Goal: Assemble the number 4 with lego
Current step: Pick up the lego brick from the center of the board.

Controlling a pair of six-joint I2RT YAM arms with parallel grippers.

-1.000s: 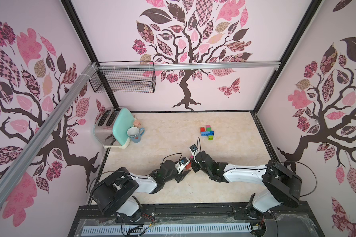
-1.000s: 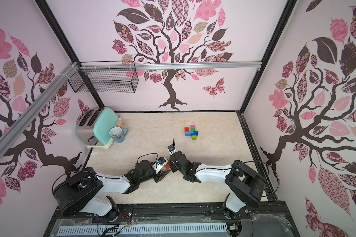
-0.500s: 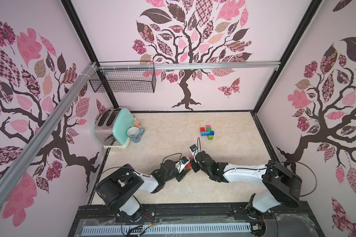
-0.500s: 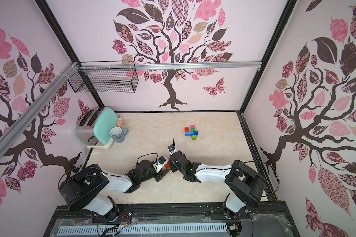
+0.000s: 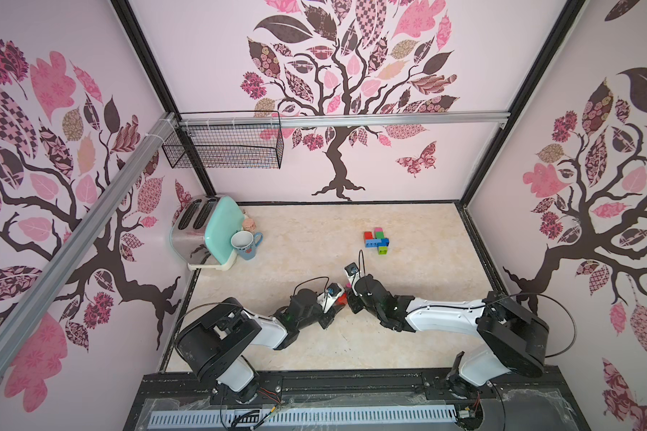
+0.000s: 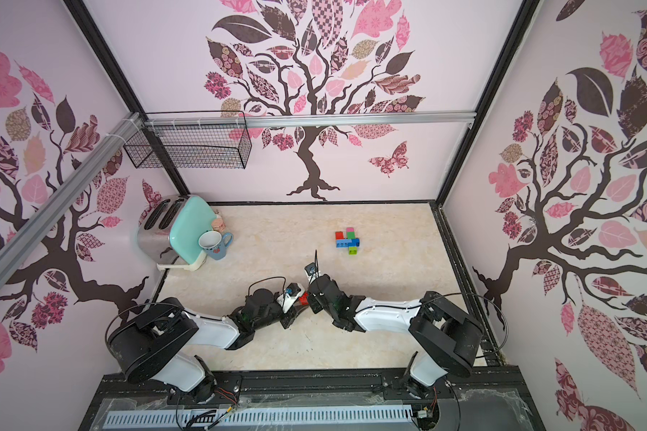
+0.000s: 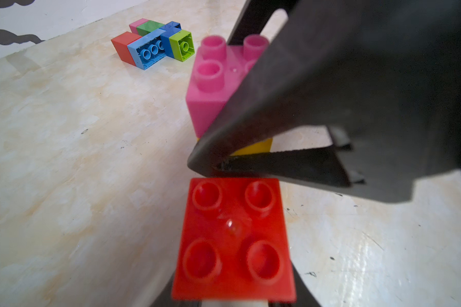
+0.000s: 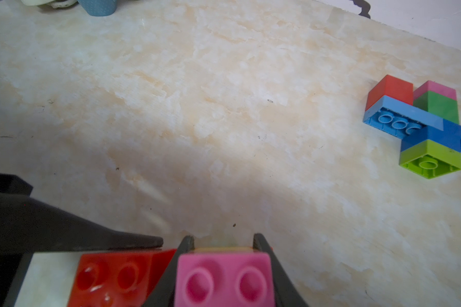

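Two-handed mating step. The left hand (image 5: 337, 300) was clenched on a red brick (image 7: 234, 239), studs uppermost. The right hand (image 8: 222, 244) grasped a pink brick (image 8: 224, 279) seated on a yellow brick (image 7: 256, 147), its fingers flanking the pair. The two loads were held just beside each other; contact could not be judged. They were near the partial assembly (image 5: 377, 240) on its robot-facing side, apart from it, while the assembly lay on the worktop (image 5: 307, 242). Gripping opposite walls left the studs free, presumably for aligning and pressing the red brick onto the stack.
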